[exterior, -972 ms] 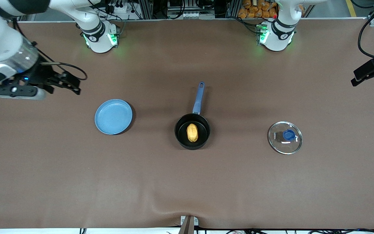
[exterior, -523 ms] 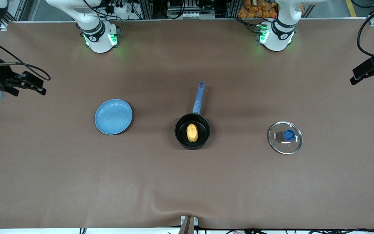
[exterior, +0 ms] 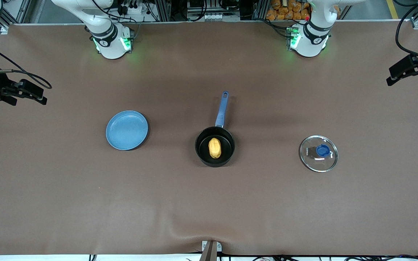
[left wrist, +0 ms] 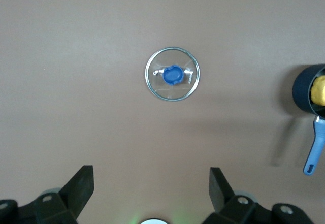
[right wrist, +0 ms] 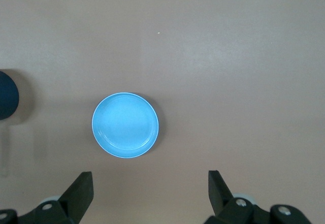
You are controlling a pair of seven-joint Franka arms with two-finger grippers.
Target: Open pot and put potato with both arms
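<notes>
The black pot [exterior: 201, 146] with its blue handle [exterior: 221, 108] stands uncovered at the table's middle. The yellow-orange potato [exterior: 214, 148] lies inside it. The glass lid [exterior: 318, 153] with a blue knob lies flat on the table toward the left arm's end. My right gripper [exterior: 35, 95] is open and empty, up at the right arm's end of the table. My left gripper [exterior: 399, 72] is open and empty, up at the left arm's end. The left wrist view shows the lid [left wrist: 172, 74], the pot's rim [left wrist: 302, 89] and the potato [left wrist: 320, 91]. Its gripper [left wrist: 151, 183] is open.
A light-blue plate [exterior: 127, 130] lies empty beside the pot toward the right arm's end; it also shows in the right wrist view [right wrist: 125, 125], above the open right gripper [right wrist: 150, 188]. A brown cloth covers the table. A small bracket [exterior: 210, 248] sits at the near edge.
The right arm has drawn back from near the plate toward its end of the table. The left gripper has shifted slightly toward the bases. Pot, potato, lid and plate have not moved.
</notes>
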